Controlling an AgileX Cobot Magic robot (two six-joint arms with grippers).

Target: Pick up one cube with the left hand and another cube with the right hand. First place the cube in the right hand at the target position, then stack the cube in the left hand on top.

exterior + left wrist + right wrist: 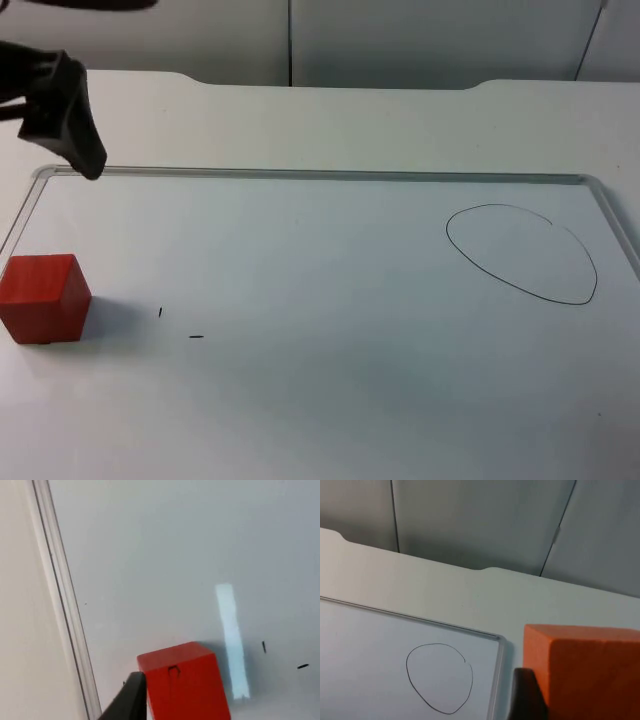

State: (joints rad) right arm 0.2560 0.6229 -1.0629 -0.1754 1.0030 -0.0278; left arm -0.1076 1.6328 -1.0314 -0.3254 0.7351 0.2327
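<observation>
Left pincer (88,160) hangs above the far left corner of the white board (320,400) that lies on the bench (330,125). Whether its fingers stand apart or together cannot be told. A red cube (42,298) sits on the board near the left edge, nearer the camera than this pincer and below it, not held. In the left wrist view the red cube (184,685) lies just beside the one black fingertip (131,700); contact cannot be made out. Two short black marks (178,324) lie on the board just right of the cube, apart from it.

Right pincer (530,695): its black fingertip presses against the side of an orange cube (585,670), which is lifted clear of the bench, so the pincer is clamped on it. Below and ahead of this pincer a hand-drawn black oval outline (440,678) marks the board, close to the board's far right corner. In the top view the oval (522,253) lies well apart from the red cube. Grey partition wall (480,525) stands behind the bench.
</observation>
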